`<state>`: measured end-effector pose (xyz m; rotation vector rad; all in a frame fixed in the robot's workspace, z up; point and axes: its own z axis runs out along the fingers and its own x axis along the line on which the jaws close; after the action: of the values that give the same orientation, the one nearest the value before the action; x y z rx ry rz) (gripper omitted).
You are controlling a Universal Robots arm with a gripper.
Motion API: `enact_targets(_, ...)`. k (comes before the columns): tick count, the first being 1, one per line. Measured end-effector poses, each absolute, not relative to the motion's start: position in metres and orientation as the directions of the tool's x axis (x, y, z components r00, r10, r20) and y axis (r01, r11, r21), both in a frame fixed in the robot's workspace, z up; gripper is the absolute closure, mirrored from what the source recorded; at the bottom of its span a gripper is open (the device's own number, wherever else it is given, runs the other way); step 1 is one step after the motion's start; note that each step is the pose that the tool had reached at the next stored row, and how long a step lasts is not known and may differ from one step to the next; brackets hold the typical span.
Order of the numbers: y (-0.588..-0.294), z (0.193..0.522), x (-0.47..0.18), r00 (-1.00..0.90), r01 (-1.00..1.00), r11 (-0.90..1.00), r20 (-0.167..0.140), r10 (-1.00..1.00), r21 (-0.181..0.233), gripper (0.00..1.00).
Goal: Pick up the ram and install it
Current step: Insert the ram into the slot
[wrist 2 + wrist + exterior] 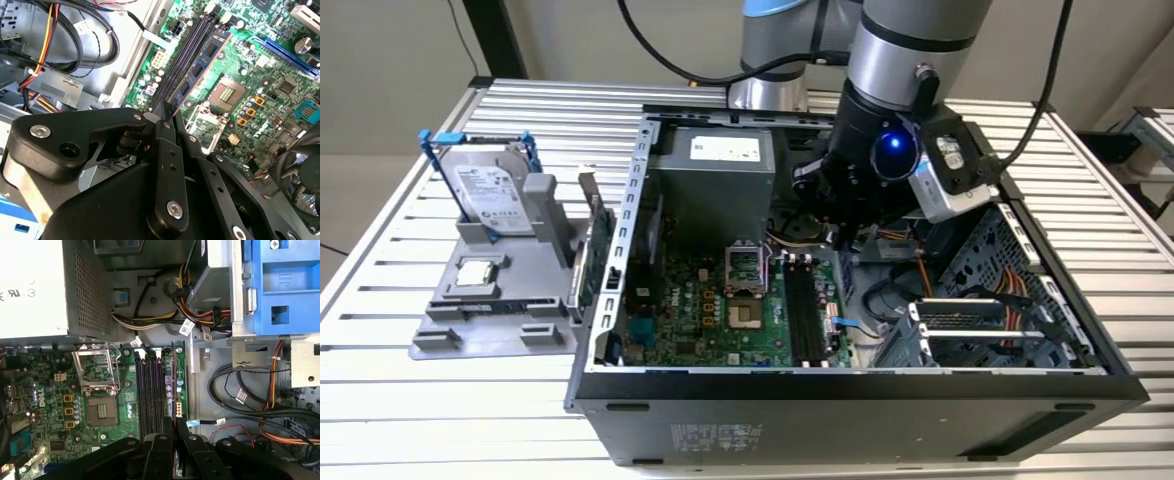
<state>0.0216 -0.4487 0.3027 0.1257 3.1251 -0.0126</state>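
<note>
The ram (202,67), a thin blue-green circuit-board stick with dark chips, stands on edge over the black memory slots (187,47) of the green motherboard (260,85), pinched near its middle by the black gripper (165,122), fingers closed on it. Judgement: keep the stick parallel with the slot, notch matched, press straight down evenly. The open black computer case (854,395) sits on the slatted metal table (400,400).
</note>
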Motion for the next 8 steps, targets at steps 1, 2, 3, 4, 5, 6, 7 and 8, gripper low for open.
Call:
enact_targets(1,-0.4487,0.3023,0.0216,-0.997,0.080,0.997,-0.014,0.080,-0.007,1.00)
enact_targets(2,-0.4487,0.3015,0.0216,-0.997,0.080,0.997,-0.014,0.080,-0.007,1.00)
enact_targets(3,-0.4488,0.3009,0.0216,-0.997,0.080,0.997,-0.014,0.080,-0.007,1.00)
enact_targets(4,-0.4489,0.3002,0.0216,-0.997,0.080,0.997,-0.014,0.080,-0.007,1.00)
enact_targets(5,-0.4489,0.2996,0.0215,-0.997,0.080,0.997,-0.014,0.080,-0.007,1.00)
enact_targets(6,-0.4490,0.2985,0.0215,-0.997,0.079,0.997,-0.014,0.079,-0.007,1.00)
enact_targets(7,-0.4490,0.2968,0.0216,-0.997,0.078,0.997,-0.014,0.078,-0.007,1.00)
enact_targets(8,-0.4490,0.2949,0.0215,-0.997,0.078,0.997,-0.014,0.078,-0.007,1.00)
